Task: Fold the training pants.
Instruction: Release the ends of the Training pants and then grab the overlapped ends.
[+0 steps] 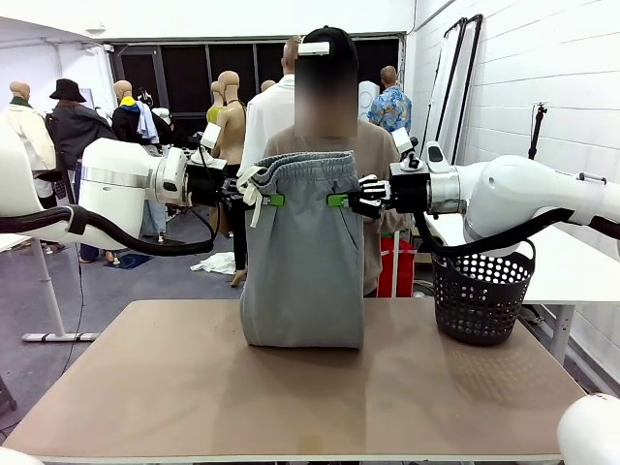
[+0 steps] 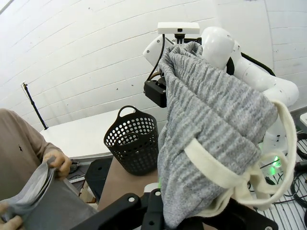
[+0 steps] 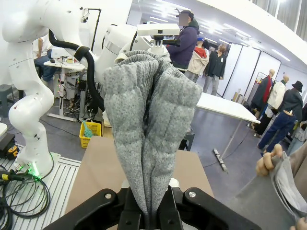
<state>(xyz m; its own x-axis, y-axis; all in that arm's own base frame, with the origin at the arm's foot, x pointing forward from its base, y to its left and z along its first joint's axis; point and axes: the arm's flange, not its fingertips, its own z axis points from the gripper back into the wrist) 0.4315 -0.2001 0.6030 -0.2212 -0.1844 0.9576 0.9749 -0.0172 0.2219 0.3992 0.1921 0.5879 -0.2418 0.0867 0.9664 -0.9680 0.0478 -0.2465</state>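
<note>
Training pants (image 1: 302, 252): suspended by the waistband, left of the black basket (image 1: 481, 295), lower fold resting on the surface (image 1: 291, 397). Left end effector (image 1: 274, 201): closed on the waistband edge farther from the basket, by the drawstring (image 1: 254, 189). Right end effector (image 1: 336, 201): closed on the edge nearer the basket. A person's hand (image 2: 56, 163) grips grey fabric.

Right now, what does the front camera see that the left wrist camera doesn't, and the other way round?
Front view: the whole training pants hanging between the left pincer and the right pincer, lower end down at the table.
Left wrist view: the person's hand gripping grey cloth, and the white drawstring looped up close.
Both: the pants' gathered waistband held up, and the black basket.
</note>
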